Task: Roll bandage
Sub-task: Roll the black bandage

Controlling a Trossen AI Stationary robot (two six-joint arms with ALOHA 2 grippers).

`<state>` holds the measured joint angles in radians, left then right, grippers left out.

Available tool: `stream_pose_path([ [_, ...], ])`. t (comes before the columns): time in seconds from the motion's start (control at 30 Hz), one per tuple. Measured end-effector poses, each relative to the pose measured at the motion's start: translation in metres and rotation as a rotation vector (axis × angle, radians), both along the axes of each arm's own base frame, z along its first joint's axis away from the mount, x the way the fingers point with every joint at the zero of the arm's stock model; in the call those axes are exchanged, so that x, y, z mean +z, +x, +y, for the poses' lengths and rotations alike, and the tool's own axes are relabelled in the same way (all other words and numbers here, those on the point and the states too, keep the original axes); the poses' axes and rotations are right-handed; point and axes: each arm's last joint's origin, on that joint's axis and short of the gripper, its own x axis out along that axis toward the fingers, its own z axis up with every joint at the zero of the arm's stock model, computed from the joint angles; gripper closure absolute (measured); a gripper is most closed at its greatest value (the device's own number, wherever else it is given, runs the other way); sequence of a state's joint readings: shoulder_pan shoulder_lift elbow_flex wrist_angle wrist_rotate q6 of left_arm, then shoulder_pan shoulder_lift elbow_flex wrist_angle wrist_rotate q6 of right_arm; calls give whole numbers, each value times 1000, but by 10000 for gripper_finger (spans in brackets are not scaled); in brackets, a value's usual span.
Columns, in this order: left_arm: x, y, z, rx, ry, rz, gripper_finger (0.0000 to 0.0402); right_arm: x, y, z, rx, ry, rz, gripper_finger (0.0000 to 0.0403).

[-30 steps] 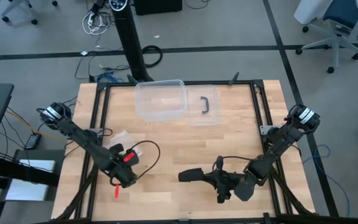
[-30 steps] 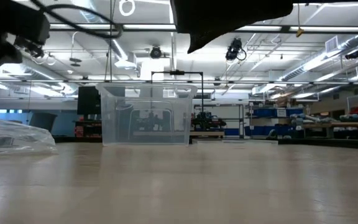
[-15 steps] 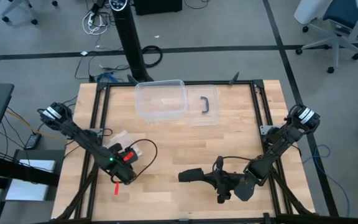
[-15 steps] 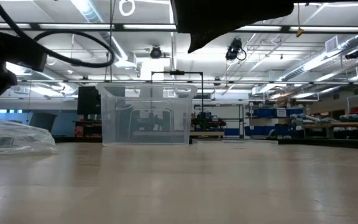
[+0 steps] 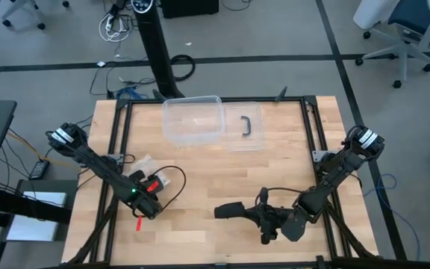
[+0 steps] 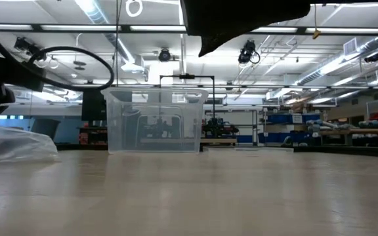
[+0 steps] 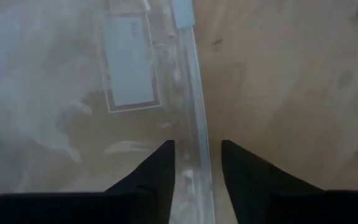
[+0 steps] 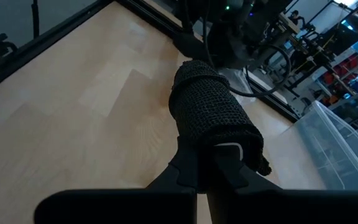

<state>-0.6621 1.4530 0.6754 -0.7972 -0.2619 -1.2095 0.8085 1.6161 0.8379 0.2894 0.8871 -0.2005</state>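
Bandage (image 8: 213, 118), already wound into a short black roll of coarse mesh fabric, sits clamped in the right hand (image 8: 211, 163). That hand's two dark fingers are pressed together on the near end of the roll, and the rest of it sticks out forward beyond the fingertips, tilted slightly downward. From above, the roll (image 5: 228, 211) shows as a dark stub pointing toward the bench's left side, with the right hand (image 5: 254, 214) directly behind it, low over the front middle of the wooden bench (image 5: 275, 168). In the low view the bandage and hand appear only as a dark mass (image 6: 241, 23) hanging at the top, clear of the bench surface.

The left hand (image 5: 149, 196) is at the front-left part of the bench, just beside a crinkly clear plastic bag (image 5: 145, 166). Its wrist view looks straight down: the two dark fingers (image 7: 155, 177) stand apart with a gap between them, and the sealed edge of the bag (image 7: 129, 68), which carries a pale rectangular label, runs down into that gap. Whether the fingers actually touch the plastic cannot be told.

A clear plastic box (image 5: 193, 119) stands at the back middle of the bench, its lid with a black handle (image 5: 248, 127) lying just beside it, well apart from both hands.
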Motion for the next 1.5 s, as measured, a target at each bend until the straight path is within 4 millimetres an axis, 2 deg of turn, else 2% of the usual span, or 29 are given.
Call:
stream_pose_path([
  [0.27,-1,2,-2,-5,-25,-30,387,0,0,0,-2,2,1,397],
  [0.57,21,24,-18,-53,-97,-156,400,-1,0,0,-3,0,4,397],
  [0.73,28,37,-27,-96,-169,-296,397,-1,0,0,-3,0,4,397],
  [0.83,29,41,-27,-101,-152,-347,389,-1,0,0,-3,0,4,397],
  [1.23,15,43,-17,-106,-117,-295,303,-1,0,0,-3,0,4,397],
  [1.5,-6,52,-23,-153,-101,-249,293,-1,0,0,-3,0,5,397],
])
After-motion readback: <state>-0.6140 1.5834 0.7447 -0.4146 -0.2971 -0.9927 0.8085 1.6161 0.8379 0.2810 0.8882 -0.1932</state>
